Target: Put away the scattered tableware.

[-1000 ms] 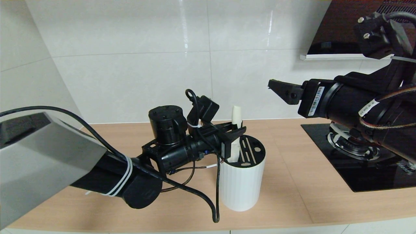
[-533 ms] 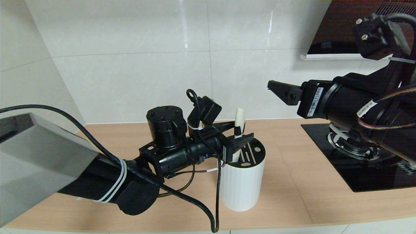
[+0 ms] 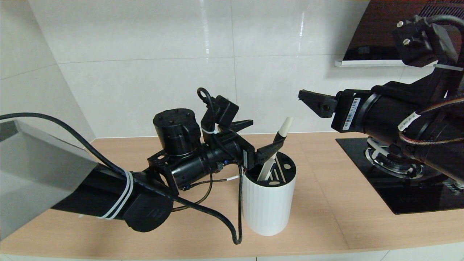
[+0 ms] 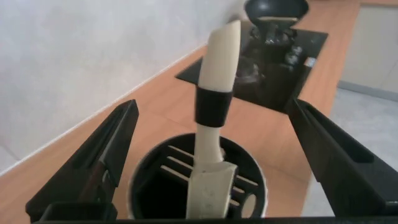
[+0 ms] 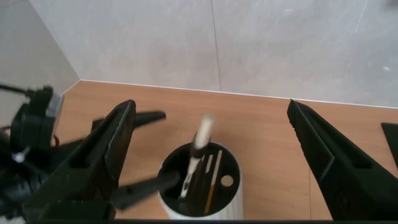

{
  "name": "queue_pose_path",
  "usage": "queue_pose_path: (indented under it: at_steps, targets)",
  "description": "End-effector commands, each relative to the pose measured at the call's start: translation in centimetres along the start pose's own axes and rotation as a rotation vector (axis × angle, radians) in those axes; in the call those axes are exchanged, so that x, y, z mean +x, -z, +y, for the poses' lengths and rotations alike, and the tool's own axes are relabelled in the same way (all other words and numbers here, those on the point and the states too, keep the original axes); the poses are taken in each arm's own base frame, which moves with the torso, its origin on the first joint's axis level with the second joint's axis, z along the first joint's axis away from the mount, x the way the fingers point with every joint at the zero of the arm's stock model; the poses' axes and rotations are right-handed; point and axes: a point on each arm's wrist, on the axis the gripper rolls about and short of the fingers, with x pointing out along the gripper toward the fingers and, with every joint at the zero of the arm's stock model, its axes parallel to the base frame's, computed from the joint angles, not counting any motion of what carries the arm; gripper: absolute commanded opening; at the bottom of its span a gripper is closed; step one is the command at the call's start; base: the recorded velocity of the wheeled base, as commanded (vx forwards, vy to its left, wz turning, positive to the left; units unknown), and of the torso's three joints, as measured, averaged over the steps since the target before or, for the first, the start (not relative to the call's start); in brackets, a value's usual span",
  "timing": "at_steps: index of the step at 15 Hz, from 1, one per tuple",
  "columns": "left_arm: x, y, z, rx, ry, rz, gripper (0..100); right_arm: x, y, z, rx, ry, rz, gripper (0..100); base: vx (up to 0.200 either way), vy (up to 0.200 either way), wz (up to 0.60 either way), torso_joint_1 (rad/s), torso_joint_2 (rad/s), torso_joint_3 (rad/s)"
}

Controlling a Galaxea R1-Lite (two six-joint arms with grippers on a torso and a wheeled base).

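Cream-handled utensil (image 3: 284,127) stands in the white holder (image 3: 268,206) on the desk (image 3: 319,203), long axis upright, leaning right. My left gripper (image 3: 264,135) is nearer: fingers wide apart, flanking the handle, empty. Right gripper (image 5: 209,107) is higher right, also wide open.

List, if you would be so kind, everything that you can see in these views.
Holder: one, white with a black slotted top, on the countertop.
Utensil: one, cream with a black band, leaning in the holder.
Countertop: one, light wood.
Cooktop: one, black, right of the holder.
Pan: one, dark, on the cooktop.
Range hood: one, dark, upper right.
Left gripper: black, open, at the holder's top.
Right gripper: black, open, raised above the counter.
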Motion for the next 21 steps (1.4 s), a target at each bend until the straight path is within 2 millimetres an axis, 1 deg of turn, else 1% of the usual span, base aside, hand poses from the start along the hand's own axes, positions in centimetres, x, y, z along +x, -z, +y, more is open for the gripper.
queue_pose_path:
  at_steps: [1, 3, 4, 5, 7, 8, 9, 10, 11, 12, 13, 14, 15, 16, 17, 18, 19, 20, 21]
  targets:
    - [0.0, -0.7, 1.1, 0.008, -0.051, -0.024, 100, 0.0, -0.1, 0.0, 0.002, -0.001, -0.003, 100, 0.000, 0.000, 0.00, 0.000, 0.00, 0.000]
    - [-0.3, -1.4, 1.3, 0.015, -0.065, -0.044, 100, -0.1, -0.4, -0.3, 0.007, 0.007, -0.016, 100, 0.000, 0.000, 0.00, 0.000, 0.00, 0.000]
    - [-0.7, -2.1, 1.2, 0.020, -0.065, -0.059, 100, -0.1, -0.5, -0.4, 0.007, 0.011, -0.018, 100, 0.000, 0.000, 0.00, 0.000, 0.00, 0.000]
    - [-1.6, -3.4, 0.8, 0.027, -0.064, -0.087, 100, -0.1, -0.5, -0.4, 0.007, 0.013, -0.018, 100, 0.000, 0.000, 0.00, 0.000, 0.00, 0.000]
    - [-3.9, -6.2, 0.0, 0.043, -0.067, -0.153, 100, 0.0, -0.5, -0.7, 0.007, 0.025, -0.020, 100, 0.000, 0.000, 0.00, 0.000, 0.00, 0.000]
    - [-6.0, -8.2, -0.6, 0.041, -0.089, -0.200, 100, -0.2, -0.5, -0.9, 0.007, 0.032, -0.020, 100, 0.000, 0.000, 0.00, 0.000, 0.00, 0.000]
    - [-6.8, -9.0, -0.9, 0.042, -0.101, -0.220, 100, -0.3, -0.5, -1.0, 0.007, 0.036, -0.019, 100, 0.000, 0.000, 0.00, 0.000, 0.00, 0.000]
    - [-9.7, -10.7, -1.0, 0.054, -0.174, -0.268, 100, -1.0, 0.2, -2.5, -0.009, 0.083, 0.000, 100, 0.000, 0.000, 0.00, 0.000, 0.00, 0.000]
    - [-10.7, -11.1, -1.0, 0.058, -0.195, -0.278, 100, -1.4, 0.3, -3.2, -0.011, 0.106, 0.000, 100, 0.000, 0.000, 0.00, 0.000, 0.00, 0.000]
    - [-14.7, -11.8, -1.6, 0.066, -0.254, -0.281, 100, -3.4, 1.2, -6.2, -0.018, 0.201, 0.010, 100, 0.000, 0.000, 0.00, 0.000, 0.00, 0.000]
    - [-17.5, -11.3, -2.4, 0.060, -0.281, -0.253, 100, -5.2, 2.3, -8.3, -0.027, 0.278, 0.030, 100, 0.000, 0.000, 0.00, 0.000, 0.00, 0.000]
    - [-20.5, -10.6, -3.6, 0.052, -0.305, -0.228, 100, -7.9, 3.6, -9.8, -0.031, 0.333, 0.035, 100, 0.000, 0.000, 0.00, 0.000, 0.00, 0.000]
    - [-22.2, -10.2, -4.2, 0.048, -0.325, -0.216, 100, -9.6, 4.0, -10.4, -0.030, 0.353, 0.024, 100, 0.000, 0.000, 0.00, 0.000, 0.00, 0.000]
    - [-25.8, -9.8, -5.7, 0.037, -0.382, -0.210, 100, -12.8, 4.0, -11.3, -0.029, 0.400, -0.037, 100, 0.000, 0.000, 0.00, 0.000, 0.00, 0.000]
    - [-28.6, -9.5, -7.1, 0.012, -0.417, -0.204, 100, -15.4, 4.0, -12.1, -0.051, 0.468, -0.080, 100, 0.000, 0.000, 0.00, 0.000, 0.00, 0.000]
    - [-31.0, -9.2, -8.4, -0.003, -0.445, -0.200, 100, -17.4, 4.4, -12.6, -0.058, 0.534, -0.103, 100, 0.000, 0.000, 0.00, 0.000, 0.00, 0.000]
    - [-31.0, -9.2, -8.4, -0.003, -0.445, -0.200, 100, -17.4, 4.4, -12.6, -0.058, 0.534, -0.103, 100, 0.000, 0.000, 0.00, 0.000, 0.00, 0.000]
    - [-35.5, -7.4, -10.9, -0.013, -0.551, -0.167, 100, -22.0, 5.3, -12.5, -0.062, 0.636, -0.162, 100, 0.000, 0.000, 0.00, 0.000, 0.00, 0.000]
    - [-36.8, -6.5, -11.9, -0.010, -0.588, -0.160, 100, -23.8, 5.8, -12.2, -0.070, 0.638, -0.176, 100, 0.000, 0.000, 0.00, 0.000, 0.00, 0.000]
